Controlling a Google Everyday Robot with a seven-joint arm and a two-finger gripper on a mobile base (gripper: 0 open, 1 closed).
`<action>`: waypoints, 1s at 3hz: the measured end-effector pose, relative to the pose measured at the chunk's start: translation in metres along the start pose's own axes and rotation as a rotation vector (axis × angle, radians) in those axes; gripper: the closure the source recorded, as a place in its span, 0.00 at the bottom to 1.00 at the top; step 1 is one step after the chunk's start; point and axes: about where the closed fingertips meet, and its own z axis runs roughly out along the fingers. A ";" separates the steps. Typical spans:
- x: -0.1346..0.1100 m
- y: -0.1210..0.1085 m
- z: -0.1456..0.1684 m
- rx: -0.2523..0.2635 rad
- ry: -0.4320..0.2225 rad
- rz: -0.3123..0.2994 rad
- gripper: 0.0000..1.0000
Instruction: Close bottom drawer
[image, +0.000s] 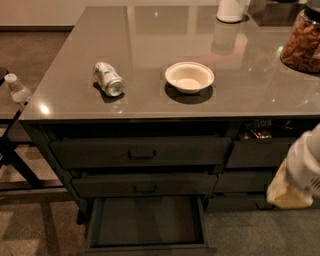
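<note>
Gripper (299, 176), open or closed I cannot tell, hangs far right beside the narrower drawers (255, 156). Bottom drawer (147, 220) stands pulled out, low centre, plain dark inside. Countertop (150, 40): can (108, 79) on its side, white bowl (189, 76), jar (302, 42) of brown nuts.

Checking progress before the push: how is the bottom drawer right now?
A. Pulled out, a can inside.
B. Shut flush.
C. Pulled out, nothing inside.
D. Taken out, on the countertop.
C: the bottom drawer stands pulled out with a bare dark inside; the gripper hangs at the right edge, apart from it.
</note>
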 end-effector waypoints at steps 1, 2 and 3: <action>0.018 0.028 0.076 -0.093 0.016 0.057 1.00; 0.032 0.055 0.138 -0.184 0.046 0.112 1.00; 0.035 0.059 0.142 -0.193 0.052 0.117 1.00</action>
